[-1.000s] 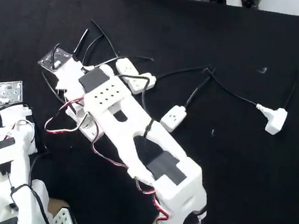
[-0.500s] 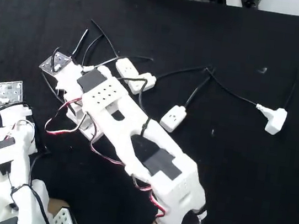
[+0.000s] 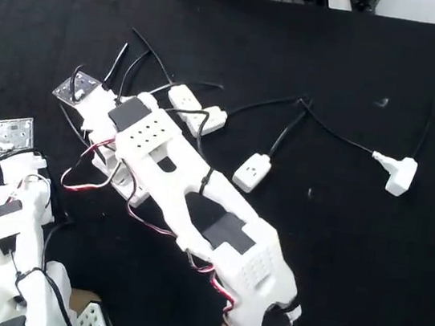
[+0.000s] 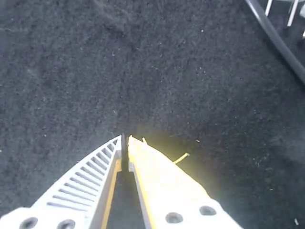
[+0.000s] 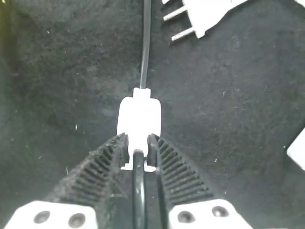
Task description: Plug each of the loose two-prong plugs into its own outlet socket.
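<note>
By the table's (image 3: 360,70) left edge the left gripper (image 4: 125,143) hangs just above the black cloth, its jaws pressed together on nothing, well apart from the work. Further in, within the table's left half, the right gripper (image 5: 137,139) is clamped on one end of a white connector body (image 5: 139,117). Its black cord (image 5: 146,43) runs straight on away from the jaws, so body, cord and gripper share one line. Whether prongs or a socket face sits under the jaws I cannot tell. The relation that matters is this: a loose two-prong plug (image 5: 209,16) lies beyond the held body, just to one side of its cord. Its prongs slant back toward that cord, not in line with the body, so one of the two likely needs turning before they can mate. The right arm is plainly the nearer. Toward the table's middle lies a small white socket block (image 3: 251,172) and, near the right edge, another white plug (image 3: 400,174), both apart from either gripper.
</note>
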Tool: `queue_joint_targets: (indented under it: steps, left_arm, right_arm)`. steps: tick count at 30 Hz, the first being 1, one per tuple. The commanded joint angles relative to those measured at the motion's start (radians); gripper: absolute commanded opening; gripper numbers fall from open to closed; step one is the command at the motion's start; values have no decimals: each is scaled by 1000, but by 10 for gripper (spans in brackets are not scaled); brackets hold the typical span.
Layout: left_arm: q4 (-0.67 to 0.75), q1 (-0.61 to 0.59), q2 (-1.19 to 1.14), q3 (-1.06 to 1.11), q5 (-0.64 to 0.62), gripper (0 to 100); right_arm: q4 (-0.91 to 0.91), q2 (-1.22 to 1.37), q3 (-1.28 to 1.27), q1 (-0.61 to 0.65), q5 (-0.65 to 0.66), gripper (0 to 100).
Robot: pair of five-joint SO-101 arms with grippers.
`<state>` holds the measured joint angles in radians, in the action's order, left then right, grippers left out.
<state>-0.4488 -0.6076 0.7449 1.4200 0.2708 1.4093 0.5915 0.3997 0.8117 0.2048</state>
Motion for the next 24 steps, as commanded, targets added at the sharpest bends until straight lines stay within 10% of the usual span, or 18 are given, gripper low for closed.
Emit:
queue_joint_targets:
  steps: [1,24]
  left_arm:
    - [12,-8,12,-4,-9,30]
    - [12,-8,12,-4,-9,30]
  right_arm:
    - [-11,44,-22,-12,18,11]
    - [-135,-104,-306,-12,20,11]
